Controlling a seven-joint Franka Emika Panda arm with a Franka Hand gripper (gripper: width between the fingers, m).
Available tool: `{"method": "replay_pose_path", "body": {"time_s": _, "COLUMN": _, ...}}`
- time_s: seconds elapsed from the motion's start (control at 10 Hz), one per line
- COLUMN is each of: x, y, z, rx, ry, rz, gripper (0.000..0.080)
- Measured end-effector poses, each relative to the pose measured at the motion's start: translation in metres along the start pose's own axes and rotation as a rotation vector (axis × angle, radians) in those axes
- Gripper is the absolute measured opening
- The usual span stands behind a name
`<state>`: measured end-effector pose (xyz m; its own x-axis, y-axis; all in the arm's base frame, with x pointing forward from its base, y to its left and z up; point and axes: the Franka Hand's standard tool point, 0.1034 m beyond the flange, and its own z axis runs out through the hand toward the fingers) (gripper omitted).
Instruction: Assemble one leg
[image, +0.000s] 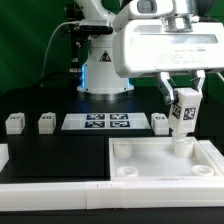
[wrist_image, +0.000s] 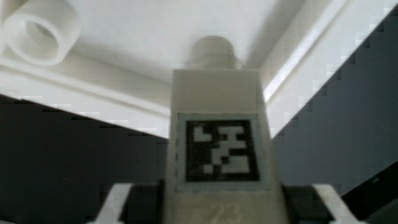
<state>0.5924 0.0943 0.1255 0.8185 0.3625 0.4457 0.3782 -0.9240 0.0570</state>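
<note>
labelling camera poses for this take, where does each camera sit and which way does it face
exterior view: off the arm, opposite the robot's base, facing it; shows the arm and the gripper holding the leg at the white top.
wrist view: on the wrist, looking along the leg toward the top's corner socket; shows the gripper's fingers.
shared: the leg, its tag, the top.

The leg (image: 185, 112) hangs over the top's (image: 150, 166) corner.
</note>
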Motion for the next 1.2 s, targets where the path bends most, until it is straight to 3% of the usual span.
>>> {"method": "replay_pose_path", "body": {"time_s": 0.2, "x": 0.017, "y": 0.006, "z": 0.016, "rx": -0.015, "ry": 0.066, "rz": -0.047, "gripper": 0.0293}}
{"method": "replay_pose_path", "body": {"time_s": 0.3, "x": 0.016, "y": 0.008, "z": 0.023, "rx": -0.011, "ry": 0.053, "rz": -0.068, "gripper": 0.0293}}
{"method": "replay_pose_path", "body": {"time_s": 0.7, "x": 0.015, "y": 0.006, "z": 0.023, "rx": -0.01, "ry": 0.054, "rz": -0.058, "gripper": 0.0293}}
{"method": "replay_pose_path", "body": {"time_s": 1.0, "x": 0.019, "y": -0.008, "z": 0.027, "rx": 0.005, "ry": 0.054, "rz": 0.015, "gripper": 0.0293}}
{"method": "replay_pose_path", "body": {"time_s": 1.2, "x": 0.023, "y": 0.002, "z": 0.034, "rx": -0.001, "ry": 0.059, "rz": 0.01, "gripper": 0.0293}}
